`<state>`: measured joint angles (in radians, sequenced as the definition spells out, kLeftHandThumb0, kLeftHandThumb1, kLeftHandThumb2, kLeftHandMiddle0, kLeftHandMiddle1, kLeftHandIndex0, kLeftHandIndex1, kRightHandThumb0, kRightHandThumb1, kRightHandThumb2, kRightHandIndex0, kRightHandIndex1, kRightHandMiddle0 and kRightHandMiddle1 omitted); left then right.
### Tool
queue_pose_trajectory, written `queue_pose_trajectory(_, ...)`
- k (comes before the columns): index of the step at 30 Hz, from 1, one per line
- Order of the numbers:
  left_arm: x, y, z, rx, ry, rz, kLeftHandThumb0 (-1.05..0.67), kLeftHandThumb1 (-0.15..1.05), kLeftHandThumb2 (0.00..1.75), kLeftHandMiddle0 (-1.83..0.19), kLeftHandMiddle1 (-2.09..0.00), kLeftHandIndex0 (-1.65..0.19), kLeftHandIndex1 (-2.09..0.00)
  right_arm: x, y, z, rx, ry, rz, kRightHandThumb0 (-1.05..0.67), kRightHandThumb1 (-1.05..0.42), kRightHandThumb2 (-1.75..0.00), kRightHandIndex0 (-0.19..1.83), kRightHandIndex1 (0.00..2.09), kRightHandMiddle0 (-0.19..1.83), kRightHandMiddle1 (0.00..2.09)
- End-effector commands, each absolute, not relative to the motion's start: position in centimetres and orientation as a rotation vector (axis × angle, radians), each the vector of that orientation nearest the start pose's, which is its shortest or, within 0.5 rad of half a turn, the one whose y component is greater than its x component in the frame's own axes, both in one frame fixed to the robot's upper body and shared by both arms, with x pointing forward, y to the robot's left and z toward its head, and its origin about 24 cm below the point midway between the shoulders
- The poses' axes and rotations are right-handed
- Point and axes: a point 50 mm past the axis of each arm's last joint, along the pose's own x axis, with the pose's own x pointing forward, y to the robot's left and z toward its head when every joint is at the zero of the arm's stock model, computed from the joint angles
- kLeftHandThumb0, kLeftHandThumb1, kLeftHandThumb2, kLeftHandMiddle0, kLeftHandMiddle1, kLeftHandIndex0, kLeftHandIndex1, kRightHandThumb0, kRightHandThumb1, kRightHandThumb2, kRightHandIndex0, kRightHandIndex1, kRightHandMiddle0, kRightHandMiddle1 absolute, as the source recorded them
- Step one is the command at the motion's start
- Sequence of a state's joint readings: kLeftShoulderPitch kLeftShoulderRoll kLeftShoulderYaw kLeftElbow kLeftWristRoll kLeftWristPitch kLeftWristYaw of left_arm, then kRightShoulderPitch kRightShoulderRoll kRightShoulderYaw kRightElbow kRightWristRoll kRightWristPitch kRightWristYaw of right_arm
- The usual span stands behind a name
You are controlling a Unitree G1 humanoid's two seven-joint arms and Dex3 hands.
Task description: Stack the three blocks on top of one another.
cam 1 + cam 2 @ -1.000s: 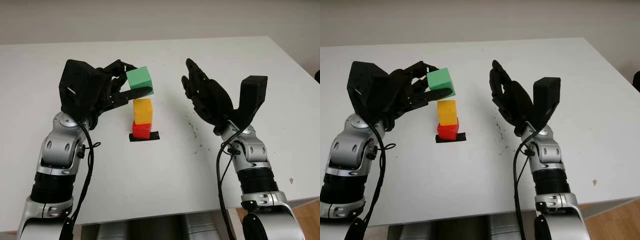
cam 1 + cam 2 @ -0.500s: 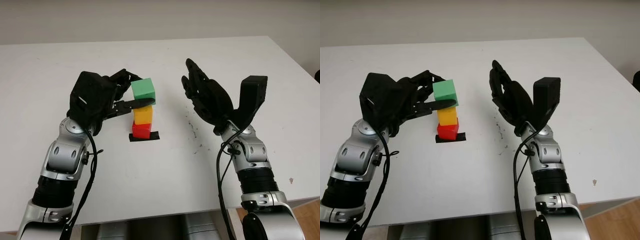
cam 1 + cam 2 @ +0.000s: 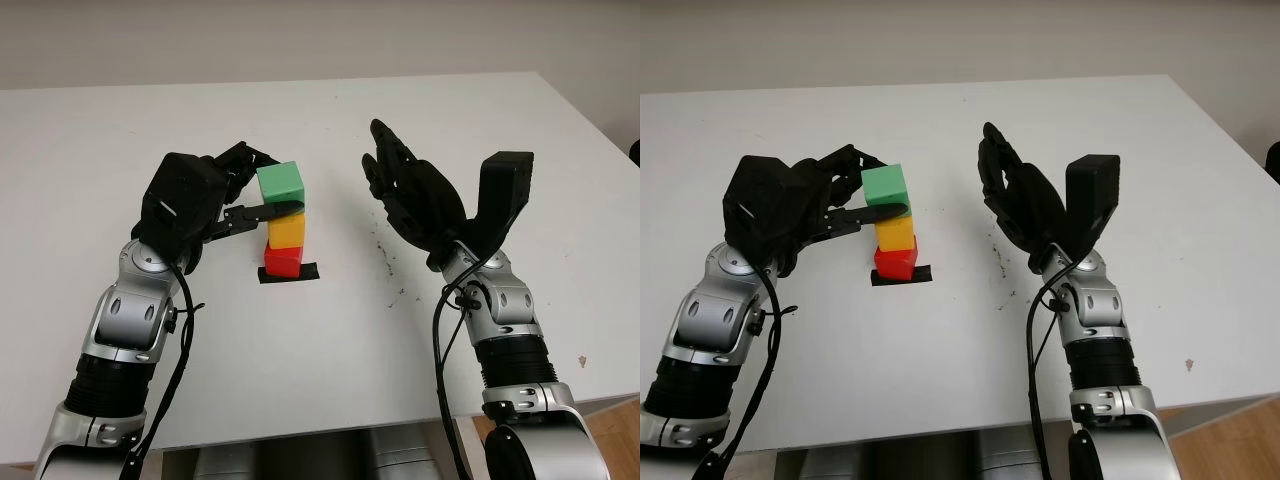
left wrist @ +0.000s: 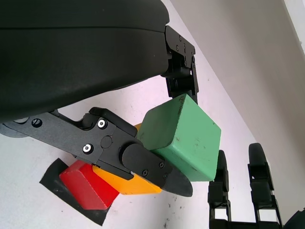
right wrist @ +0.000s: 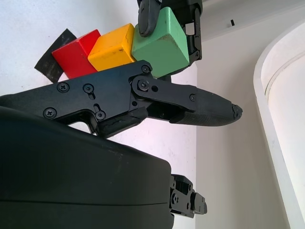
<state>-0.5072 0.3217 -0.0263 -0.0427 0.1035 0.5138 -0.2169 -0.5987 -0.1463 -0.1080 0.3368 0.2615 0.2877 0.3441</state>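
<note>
**Green block lowered onto the stack, not yet let go**

On the white desk (image 3: 330,340) the left hand (image 3: 195,200) has come down and in toward the stack over the last second, and the right hand (image 3: 415,200) has stayed where it was, open and raised off to the far side of the blocks, well apart from them.

The green block (image 3: 281,182) sits between the left hand's fingers (image 3: 262,211), one finger across its near lower edge and the others behind its far face. A second ago it hung clear above the stack and a little off to one side; now its underside is down at the top of the yellow block (image 3: 285,232). From the left wrist view the green block looks to be touching the yellow one but turned slightly against it, though the finger hides part of the seam, so full contact is not certain.

The yellow block rests on the red block (image 3: 283,261), which stands on a black tape mark (image 3: 289,273).

In my judgement the task is at its last step: what remains is to open the fingers without dragging the top block askew.
</note>
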Motion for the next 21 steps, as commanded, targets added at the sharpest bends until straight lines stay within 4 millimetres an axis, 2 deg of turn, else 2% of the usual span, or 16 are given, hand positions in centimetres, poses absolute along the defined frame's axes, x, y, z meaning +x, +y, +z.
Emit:
queue_pose_trajectory(1, 33.14, 17.26, 15.88, 0.432, -0.018, -0.161, -0.45, 0.97, 0.05, -0.15, -0.06, -0.4, -1.7, 35.66, -14.15, 12.96, 0.14, -0.02, 0.407, -0.73, -1.05, -0.62, -0.16, 0.06, -0.15, 0.05)
queue_pose_trajectory(21, 33.07, 17.35, 15.7, 0.468, -0.004, -0.182, -0.47, 0.95, 0.05, -0.15, -0.05, -0.42, -1.65, 35.71, -14.29, 12.97, 0.133, -0.022, 0.401, -0.73, -1.05, -0.61, -0.15, 0.06, -0.14, 0.06)
